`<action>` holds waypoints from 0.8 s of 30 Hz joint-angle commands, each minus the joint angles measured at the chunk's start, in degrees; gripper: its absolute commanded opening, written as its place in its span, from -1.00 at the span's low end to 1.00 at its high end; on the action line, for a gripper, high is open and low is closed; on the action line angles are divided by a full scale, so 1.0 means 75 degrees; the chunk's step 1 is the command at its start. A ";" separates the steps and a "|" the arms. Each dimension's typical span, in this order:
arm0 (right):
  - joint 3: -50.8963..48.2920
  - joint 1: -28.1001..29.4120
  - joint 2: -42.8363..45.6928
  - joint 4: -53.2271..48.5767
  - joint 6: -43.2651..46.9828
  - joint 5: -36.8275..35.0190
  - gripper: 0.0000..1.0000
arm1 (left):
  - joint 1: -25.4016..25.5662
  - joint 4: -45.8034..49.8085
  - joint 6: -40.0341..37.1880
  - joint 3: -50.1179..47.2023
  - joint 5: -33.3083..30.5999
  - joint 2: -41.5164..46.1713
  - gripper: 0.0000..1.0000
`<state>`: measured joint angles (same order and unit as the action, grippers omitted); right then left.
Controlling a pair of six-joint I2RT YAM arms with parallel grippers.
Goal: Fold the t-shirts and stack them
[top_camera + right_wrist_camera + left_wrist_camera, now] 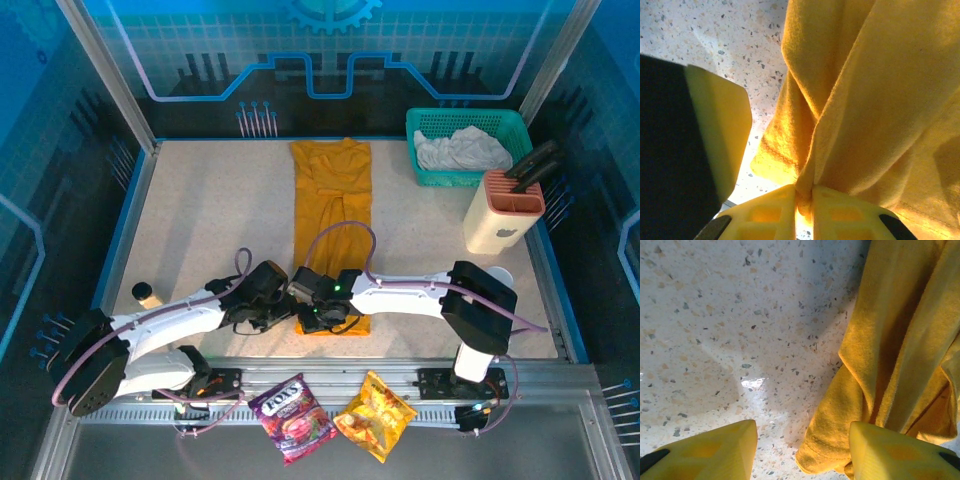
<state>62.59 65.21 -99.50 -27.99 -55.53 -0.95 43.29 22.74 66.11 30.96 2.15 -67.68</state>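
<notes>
Your right gripper point(803, 194) pinches the golden-orange t-shirt point(332, 200) at its near hem, close to the counter point(220, 220) near edge. Your left gripper point(801, 440) sits half-wide, empty, just beside.

Left of the long golden-orange cloth t-shirt point(333, 200), the speckled tabletop point(210, 220) lies open from back to front, with only a small jar point(147, 294) at its left edge. Right of the shirt the middle strip is free. A teal plastic basket point(430, 122) and a beige knife block point(500, 215) take the back right corner. The left gripper point(802, 450) and right gripper point(802, 200) crowd the shirt's near end.
</notes>
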 commanded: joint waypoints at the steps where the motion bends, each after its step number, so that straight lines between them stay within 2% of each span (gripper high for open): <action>1: -0.0028 -0.0056 -0.0089 0.0073 -0.0085 0.0138 -0.69 | -0.0033 -0.0204 0.0019 -0.0050 0.0059 -0.0064 0.04; 5: -0.0028 -0.0045 -0.0098 0.0075 -0.0085 0.0160 -0.72 | -0.0060 -0.0190 -0.0010 -0.0049 0.0070 -0.0060 0.04; 9: -0.0052 -0.0035 -0.0034 0.0070 -0.0108 0.0112 -1.00 | -0.0071 -0.0261 -0.0025 -0.0029 0.0127 -0.0093 0.04; 16: -0.0237 -0.0026 0.0636 -0.0266 -0.0233 -0.0452 -1.00 | -0.0060 -0.0534 -0.0288 0.0266 0.0547 -0.0724 0.04; 24: -0.1081 -0.0053 0.1475 -0.0127 -0.0834 -0.1032 -1.00 | -0.0042 -0.0661 -0.0410 0.0360 0.0744 -0.1458 0.02</action>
<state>56.86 65.21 -90.43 -28.36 -58.63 -5.78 42.92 19.22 64.36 32.67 5.52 -76.23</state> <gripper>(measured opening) 0.051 0.510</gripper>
